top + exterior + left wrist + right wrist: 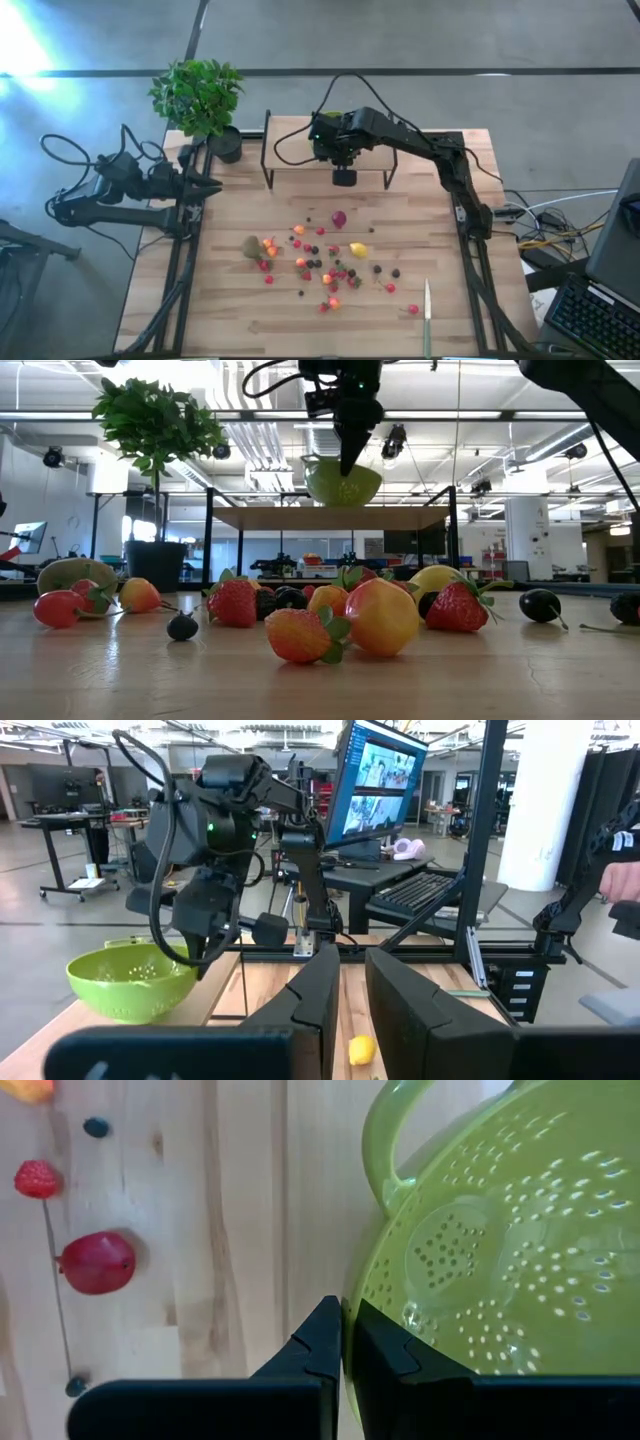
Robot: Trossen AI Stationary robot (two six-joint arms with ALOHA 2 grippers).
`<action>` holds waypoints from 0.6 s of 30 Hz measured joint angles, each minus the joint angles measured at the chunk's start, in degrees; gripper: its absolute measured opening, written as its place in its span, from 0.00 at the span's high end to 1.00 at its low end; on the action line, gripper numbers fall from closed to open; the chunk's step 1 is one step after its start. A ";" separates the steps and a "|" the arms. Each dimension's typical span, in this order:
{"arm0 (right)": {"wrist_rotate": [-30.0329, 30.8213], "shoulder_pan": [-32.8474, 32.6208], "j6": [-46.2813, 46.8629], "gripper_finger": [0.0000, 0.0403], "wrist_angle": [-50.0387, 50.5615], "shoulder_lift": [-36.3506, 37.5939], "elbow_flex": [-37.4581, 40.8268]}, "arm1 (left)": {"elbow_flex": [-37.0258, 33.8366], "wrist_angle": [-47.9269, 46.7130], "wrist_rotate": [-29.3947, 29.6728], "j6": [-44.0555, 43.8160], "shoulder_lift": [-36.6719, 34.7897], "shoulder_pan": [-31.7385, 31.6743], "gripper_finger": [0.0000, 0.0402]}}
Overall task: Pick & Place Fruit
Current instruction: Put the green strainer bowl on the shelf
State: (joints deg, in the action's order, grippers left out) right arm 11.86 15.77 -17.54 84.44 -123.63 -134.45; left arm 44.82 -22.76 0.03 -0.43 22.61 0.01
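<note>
Fruit (325, 262) lies scattered mid-table. The right gripper (343, 1342) pinches the rim of the lime-green colander (500, 1250), which rests on the shelf (330, 145). Best to lower it level and set it beside the fruit. The left gripper (205, 187), nearly closed and empty, waits at the table's left edge.

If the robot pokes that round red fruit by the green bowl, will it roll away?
Probably. The red fruit looks round and smooth, lying loose on the flat table, so a poke could send it rolling. It is small, so it is likely light. Its thin stem may make it wobble.
</note>
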 joint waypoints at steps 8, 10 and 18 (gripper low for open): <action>-0.31 0.05 -0.04 0.97 0.51 -0.09 0.00 | -0.02 -0.01 -0.02 0.00 0.01 0.00 0.84; -0.31 0.02 0.17 0.95 0.51 0.02 0.00 | -0.02 -0.02 -0.02 0.00 0.00 0.00 0.84; -0.31 0.02 -0.46 0.86 0.40 0.11 0.00 | -0.01 -0.01 -0.01 0.00 0.01 0.02 0.84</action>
State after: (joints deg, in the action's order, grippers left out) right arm 11.55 15.79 -18.00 84.84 -123.52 -134.45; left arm 44.80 -22.77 0.02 -0.43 22.62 0.03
